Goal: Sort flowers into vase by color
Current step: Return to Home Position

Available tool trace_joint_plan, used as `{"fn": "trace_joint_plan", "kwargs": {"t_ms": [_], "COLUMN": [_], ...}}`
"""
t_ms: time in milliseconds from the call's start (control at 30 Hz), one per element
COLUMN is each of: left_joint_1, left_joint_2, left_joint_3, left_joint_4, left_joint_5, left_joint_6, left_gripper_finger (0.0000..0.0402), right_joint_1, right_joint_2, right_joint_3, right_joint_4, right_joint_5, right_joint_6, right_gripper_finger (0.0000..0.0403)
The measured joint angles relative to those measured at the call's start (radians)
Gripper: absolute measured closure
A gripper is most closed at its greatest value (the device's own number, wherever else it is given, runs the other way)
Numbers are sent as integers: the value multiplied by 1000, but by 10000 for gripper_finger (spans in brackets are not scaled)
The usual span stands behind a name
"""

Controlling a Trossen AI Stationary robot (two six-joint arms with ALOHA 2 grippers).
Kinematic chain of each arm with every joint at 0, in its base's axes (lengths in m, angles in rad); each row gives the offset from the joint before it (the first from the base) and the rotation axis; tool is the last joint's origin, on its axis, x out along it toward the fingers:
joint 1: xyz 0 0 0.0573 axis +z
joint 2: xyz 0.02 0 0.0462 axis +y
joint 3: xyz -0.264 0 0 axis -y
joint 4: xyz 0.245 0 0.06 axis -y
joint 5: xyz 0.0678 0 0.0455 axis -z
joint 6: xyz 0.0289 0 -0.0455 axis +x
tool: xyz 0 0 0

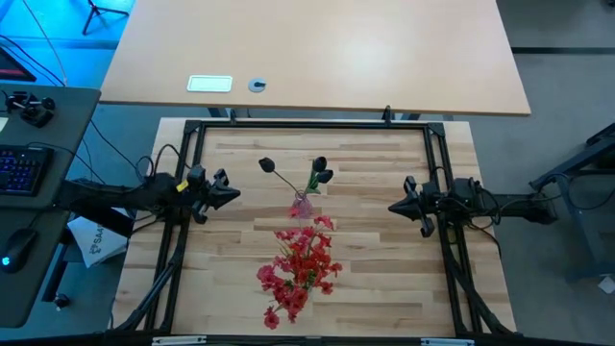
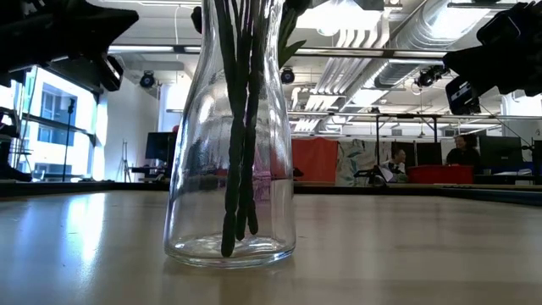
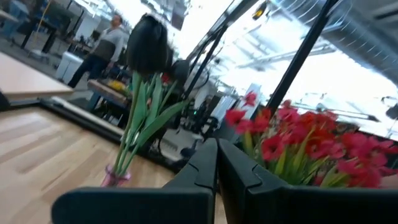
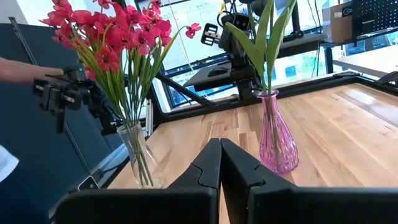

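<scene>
Several red-blossomed flowers [image 1: 303,264] stand with their stems in a clear glass vase [image 2: 230,169] near the table's near edge; they also show as red flowers [image 4: 112,37] in the clear vase [image 4: 140,155]. Three dark tulip-like flowers [image 1: 320,169] stand in a small pink vase [image 1: 302,205] at the table's middle, seen too as the pink vase [image 4: 273,137] and a dark head [image 3: 148,43]. My left gripper [image 1: 233,195] hovers shut to the left of the pink vase, my right gripper [image 1: 392,207] shut to its right. Both hold nothing.
A black frame [image 1: 307,125] runs around the wooden table top. A second table [image 1: 317,58] lies beyond the far edge. A person's hand [image 4: 15,70] shows at the edge of the right wrist view. People sit in the room behind [image 2: 461,152].
</scene>
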Motion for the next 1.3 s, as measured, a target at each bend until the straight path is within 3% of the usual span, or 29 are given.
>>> {"fn": "trace_joint_plan", "kwargs": {"t_ms": [333,1300], "left_joint_1": [50,65], "left_joint_2": [-278,-277], "left_joint_3": [0,-3], "left_joint_4": [-123,-104], "left_joint_5": [0,2], "left_joint_6": [1,0], "left_gripper_finger": [401,401], "right_joint_1": [2,3], "right_joint_2": [-1,11], "right_joint_3": [0,0], "right_joint_4": [0,0], "right_joint_5": [0,-3], "right_joint_6": [0,0], "right_gripper_finger": [402,402]}}
